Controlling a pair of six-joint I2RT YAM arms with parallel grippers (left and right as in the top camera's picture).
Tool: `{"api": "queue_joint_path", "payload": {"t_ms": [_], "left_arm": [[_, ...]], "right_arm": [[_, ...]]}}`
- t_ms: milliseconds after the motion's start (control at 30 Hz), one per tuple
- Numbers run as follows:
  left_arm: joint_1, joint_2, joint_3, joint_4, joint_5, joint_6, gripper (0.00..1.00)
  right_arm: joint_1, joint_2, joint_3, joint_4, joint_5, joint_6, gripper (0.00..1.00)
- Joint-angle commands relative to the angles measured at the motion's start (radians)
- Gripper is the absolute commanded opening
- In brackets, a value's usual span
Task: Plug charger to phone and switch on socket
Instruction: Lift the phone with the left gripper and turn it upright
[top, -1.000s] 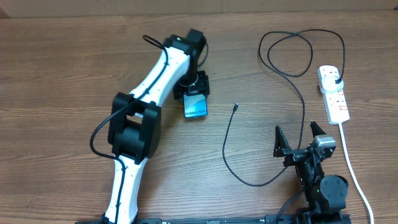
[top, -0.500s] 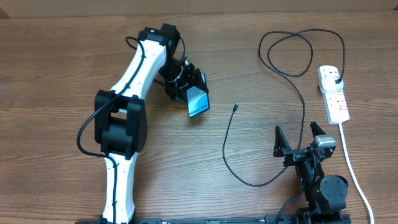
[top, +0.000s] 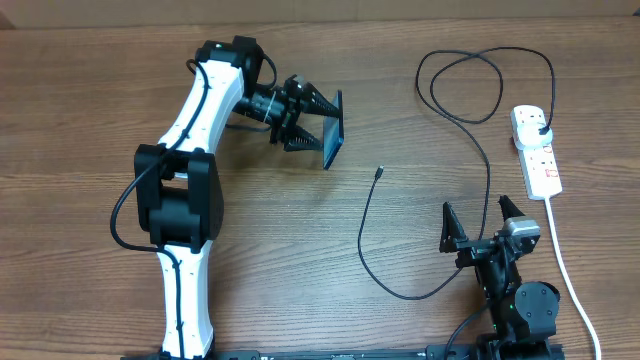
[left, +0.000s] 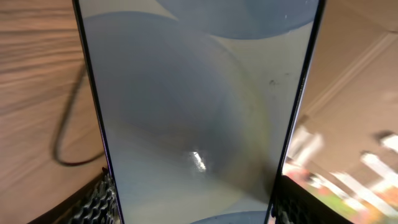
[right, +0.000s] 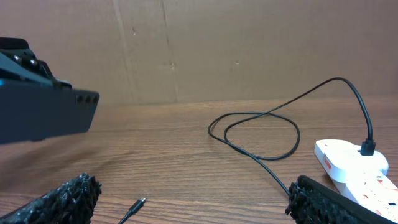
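Left gripper (top: 325, 125): clamped on the phone (top: 336, 130), one finger on each long side, arm reaching across the far left part of the wooden table (top: 100, 100). From above the phone reads as a thin dark slab, turned on edge; the left wrist view is almost filled by its pale blue-grey screen, with the ribbed black pads (left: 99, 202) pressing both black edges at the bottom corners. From the right wrist camera the same phone is a dark bar at the left, raised clear of the tabletop, its end with small holes facing right. Right gripper (top: 478, 225): fingers spread wide, nothing between them, parked at the near right of the table. Charger (top: 489, 180): long thin black cable lying loose on the table, running in a curve past the right gripper and up into a loop at the far side. Connector tip (top: 379, 172): free on the wood, between the phone and the right gripper, touching neither. Plug end (top: 540, 125): seated in the far end of the socket (top: 540, 165), a white strip along the right edge of the table. White cord (top: 560, 260): leads from the socket's near end toward the front edge. Switch position: too small to tell.
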Motion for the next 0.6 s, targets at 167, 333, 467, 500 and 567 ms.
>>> {"api": "queue_joint_path", "payload": {"t_ms": [167,333,467,500,567], "left_arm": [[0.041,0.002,0.029,-0.002,0.293,0.029,0.61],[0.058,0.002,0.029,-0.003,0.347,0.029,0.61],[0.069,0.002,0.029,-0.005,0.360,0.013,0.61],[0.072,0.002,0.029,-0.006,0.360,0.013,0.61],[0.077,0.002,0.029,-0.006,0.360,0.014,0.61]], "right_arm": [[-0.002,-0.005,-0.010,0.007,-0.005,0.005,1.00],[-0.002,-0.005,-0.010,0.007,-0.005,0.005,1.00],[-0.002,-0.005,-0.010,0.007,-0.005,0.005,1.00],[-0.002,-0.005,-0.010,0.007,-0.005,0.005,1.00],[-0.002,-0.005,-0.010,0.007,-0.005,0.005,1.00]]}}
